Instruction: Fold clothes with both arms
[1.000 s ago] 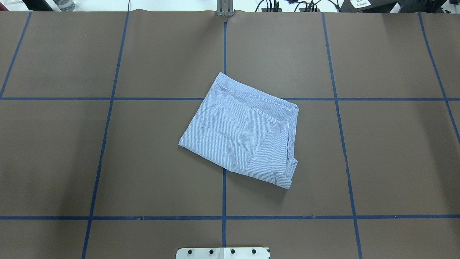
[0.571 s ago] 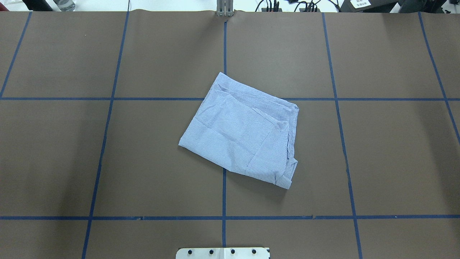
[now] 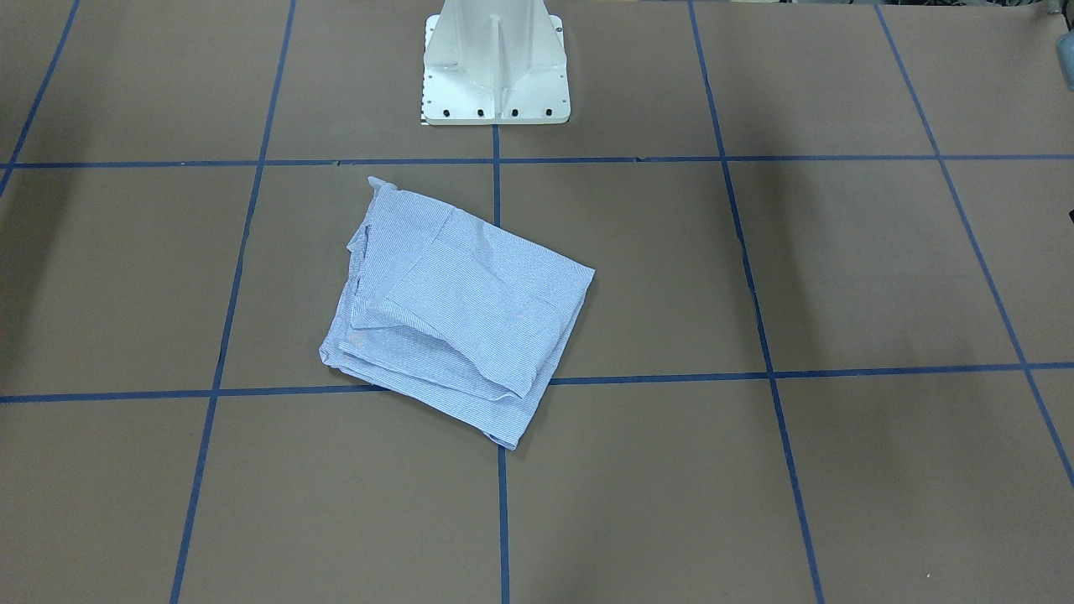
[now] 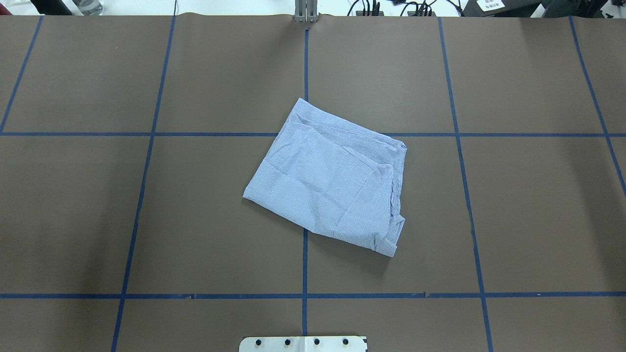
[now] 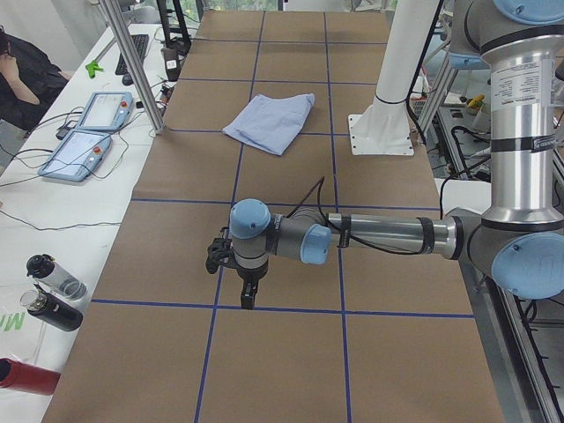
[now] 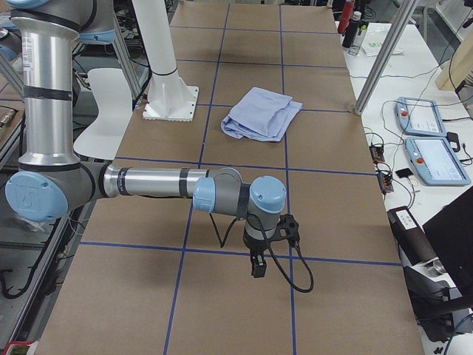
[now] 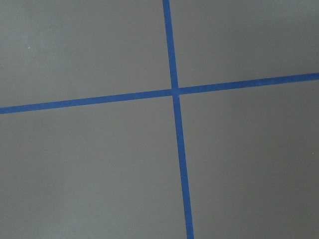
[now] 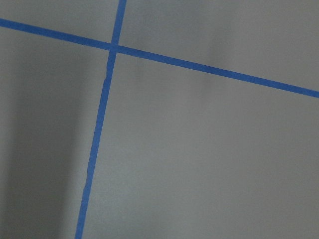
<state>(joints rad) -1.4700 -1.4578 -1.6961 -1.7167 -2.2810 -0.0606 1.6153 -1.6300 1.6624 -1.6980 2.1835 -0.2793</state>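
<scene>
Only the arms shift slightly over the last second: the light blue-and-white finely striped folded shirt [image 4: 327, 178] lies in the same skewed, layered rectangle on the brown paper-covered table [image 4: 146, 220], its stacked edges a little ragged along one side. It sits well apart from both sets of jaws. The black left gripper [image 5: 249, 298] and black right gripper [image 6: 257, 268] hang tip-down, each with only a crossing of blue tape lines [image 7: 175, 91] beneath it. Whether their jaws stand apart or together I cannot tell. Judging by the shirt's stillness, the fold looks finished, the arms clear of it but still moving slowly
</scene>
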